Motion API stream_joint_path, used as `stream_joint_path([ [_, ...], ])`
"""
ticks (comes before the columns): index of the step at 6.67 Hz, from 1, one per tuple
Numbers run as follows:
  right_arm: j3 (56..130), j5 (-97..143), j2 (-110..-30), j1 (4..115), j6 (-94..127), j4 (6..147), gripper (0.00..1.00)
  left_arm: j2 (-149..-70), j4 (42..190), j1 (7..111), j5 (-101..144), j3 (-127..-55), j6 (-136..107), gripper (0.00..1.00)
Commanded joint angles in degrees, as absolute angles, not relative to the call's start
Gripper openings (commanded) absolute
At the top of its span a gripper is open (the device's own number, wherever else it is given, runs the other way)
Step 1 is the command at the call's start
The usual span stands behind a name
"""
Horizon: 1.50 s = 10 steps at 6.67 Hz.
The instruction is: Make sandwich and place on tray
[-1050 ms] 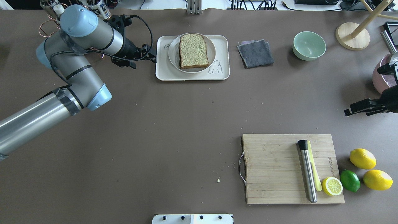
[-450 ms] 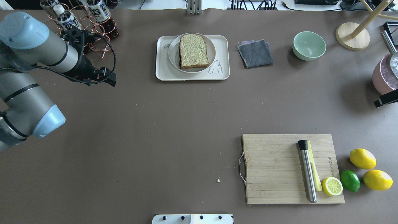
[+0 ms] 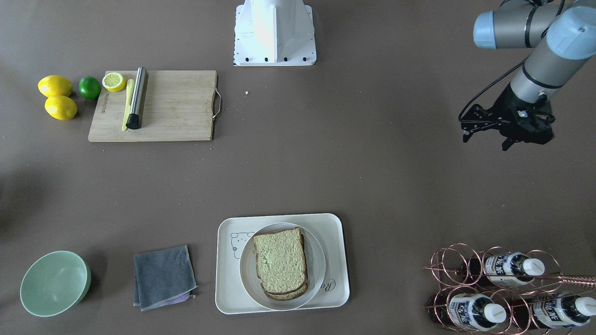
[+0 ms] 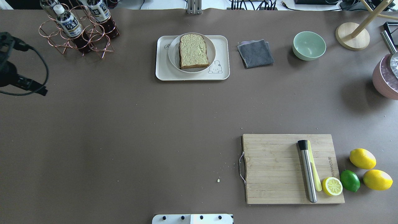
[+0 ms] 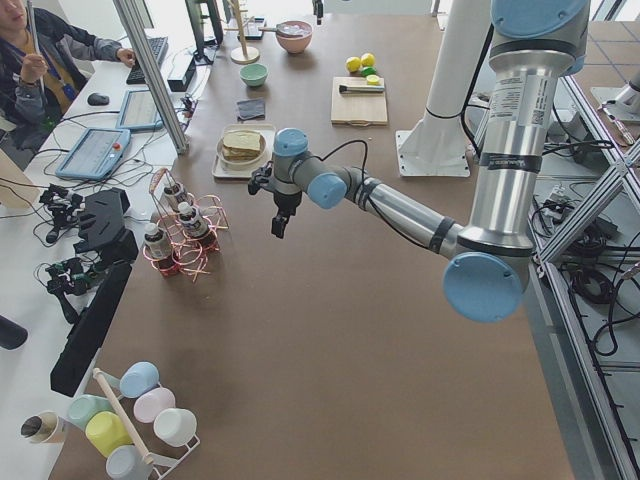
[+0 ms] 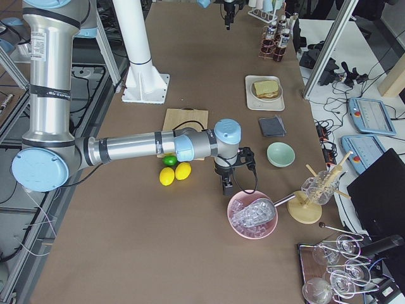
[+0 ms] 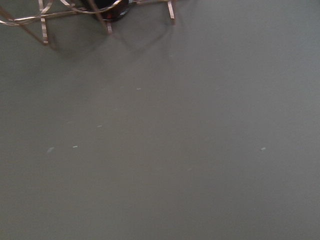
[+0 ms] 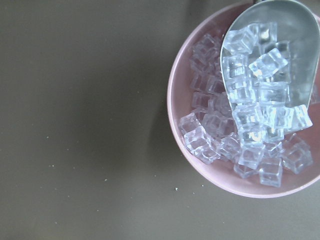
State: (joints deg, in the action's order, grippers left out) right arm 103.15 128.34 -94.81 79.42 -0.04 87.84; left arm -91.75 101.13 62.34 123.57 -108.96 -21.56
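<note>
The left hand (image 3: 485, 142) hangs over bare surface (image 4: 124, 130) at 9 o'clock in the overhead view. Its 2 fingers are spread and hold nothing. It is near the copper bottle rack (image 4: 77, 31), at about the rack's 7 o'clock.

The right hand (image 6: 226, 187) shows only in a side view, hovering by the pink bowl of ice cubes (image 8: 250, 125) at 3 o'clock. I cannot tell whether it is spread or pressed together.

The sandwich (image 4: 193, 50) is a stack of bread slices whose filling is hidden. It lies on the round white plate (image 4: 174, 54), and the plate sits inside the cream tray (image 4: 161, 73) at 12 o'clock.

Judging by that, the placing step looks done, and both arms stand well apart from the tray. The next move seems to call for little: take both hands to a parked pose, steering the left one wide of the bottle rack and the right one wide of the bowl.
</note>
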Motion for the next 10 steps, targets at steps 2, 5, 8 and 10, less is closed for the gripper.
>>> stream_joint_path([
  [2, 99.6, 126.5, -94.3, 82.6, -8.3, 90.8, 1.0, -80.1, 100.7, 83.9, 139.3, -103.7, 5.1, 0.97],
  [5, 98.4, 127.1, -94.8, 85.1, -8.3, 90.6, 1.0, -77.3, 100.7, 85.7, 138.1, -103.6, 5.7, 0.97],
  [8, 99.1, 127.3, -95.3, 86.4, -8.3, 90.5, 1.0, -75.7, 100.7, 85.3, 133.3, -104.0, 5.5, 0.97],
  [10, 99.3, 127.0, -96.2, 86.7, -8.3, 90.6, 1.0, -74.9, 100.0, 85.7, 133.4, -104.8, 5.0, 0.97],
])
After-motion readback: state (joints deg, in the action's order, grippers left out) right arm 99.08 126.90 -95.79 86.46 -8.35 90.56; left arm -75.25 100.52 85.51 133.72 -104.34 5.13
